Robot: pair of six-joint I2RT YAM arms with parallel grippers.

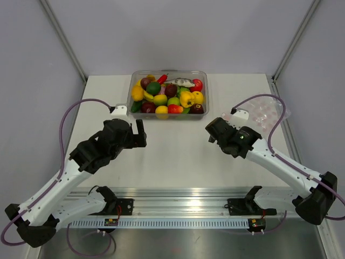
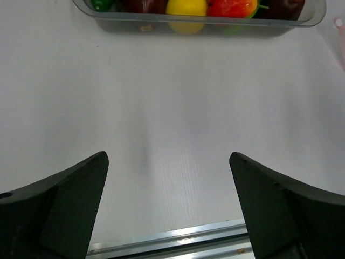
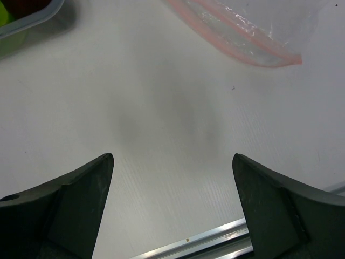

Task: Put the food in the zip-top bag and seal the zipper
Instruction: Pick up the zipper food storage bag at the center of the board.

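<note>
The food is a pile of small glossy toy fruits and vegetables lying in a rigid clear tub at the back middle of the table. The zip-top bag lies flat and empty at the right, behind my right arm. In the right wrist view the bag shows with its pinkish zipper ahead and to the right of the fingers. My left gripper is open and empty, in front of the tub's left part. My right gripper is open and empty, left of the bag.
The tub's near wall shows at the top of the left wrist view with a yellow fruit behind it; its corner shows in the right wrist view. An aluminium rail runs along the near edge. Purple cables loop off both arms.
</note>
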